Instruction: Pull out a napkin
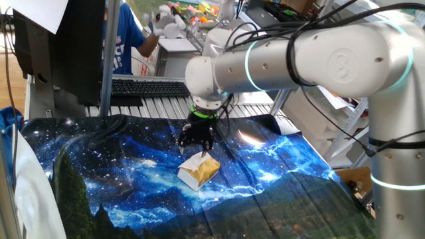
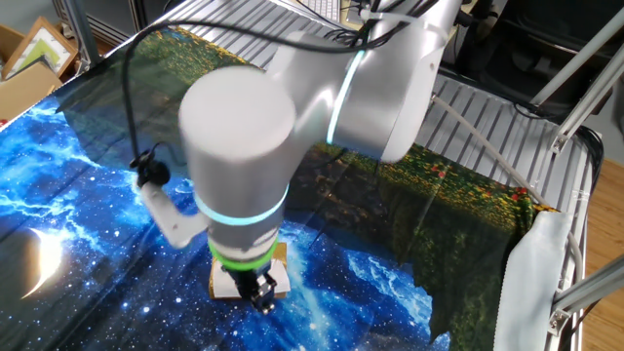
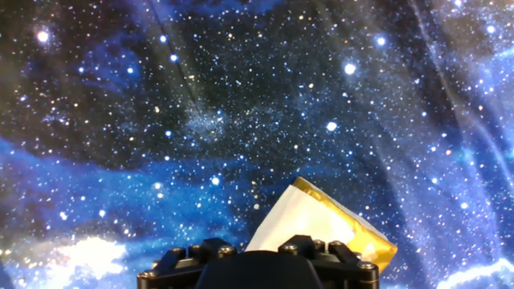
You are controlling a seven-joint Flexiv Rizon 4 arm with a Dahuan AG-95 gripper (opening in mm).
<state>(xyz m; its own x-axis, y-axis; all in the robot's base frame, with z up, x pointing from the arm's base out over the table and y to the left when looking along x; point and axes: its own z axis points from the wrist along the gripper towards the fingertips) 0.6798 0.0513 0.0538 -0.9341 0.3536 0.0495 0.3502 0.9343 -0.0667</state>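
Napkin [image 1: 201,157] tip pokes from the tissue box [image 1: 199,172] on the starry surface [image 1: 119,166]. Pincer [image 1: 196,145] hovers at the box's 12 o'clock; I cannot tell its opening.

Table cloth [image 1: 133,179]: deep blue and black starry galaxy print with white specks and pale cyan cloud streaks; toward one edge [image 2: 468,195] the print turns dark green with small red and yellow dots; tissue box [image 1: 199,172]: yellow-brown top with white sides; in the hand view its white face [image 3: 297,225] is bordered by a glossy golden-brown edge; gripper [image 1: 196,141]: black; arm [image 1: 312,53]: glossy silver-white shell with glowing cyan-green rings at the joints; wrist ring [image 2: 240,255]: bright green; keyboard [image 1: 149,87]: black; person's shirt [image 1: 123,40]: blue with white lettering.
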